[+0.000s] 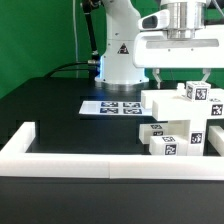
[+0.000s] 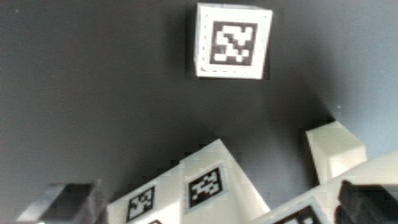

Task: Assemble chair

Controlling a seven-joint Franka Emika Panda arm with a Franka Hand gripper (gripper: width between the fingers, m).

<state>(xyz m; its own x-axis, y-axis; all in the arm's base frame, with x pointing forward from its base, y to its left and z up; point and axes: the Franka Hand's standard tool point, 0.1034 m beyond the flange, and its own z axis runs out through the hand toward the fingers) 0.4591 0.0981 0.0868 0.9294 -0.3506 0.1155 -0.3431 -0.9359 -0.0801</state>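
Jaws hang wide and empty over the desk (image 1: 50,110), inside the wall (image 1: 80,160). Chair parts (image 1: 180,125) cluster beneath, at the exterior view's right. I'd centre on one tagged block (image 2: 233,40), square to its sides, descend slowly, then close.

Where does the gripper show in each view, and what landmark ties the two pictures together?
Exterior view: the gripper is at the upper right, open, hanging above the chair parts.
Wrist view: the gripper shows only as two fingers at the frame's edge, flanking the chair parts.
Shared landmark: the white tagged chair parts under the gripper; which piece matches which cannot be told.
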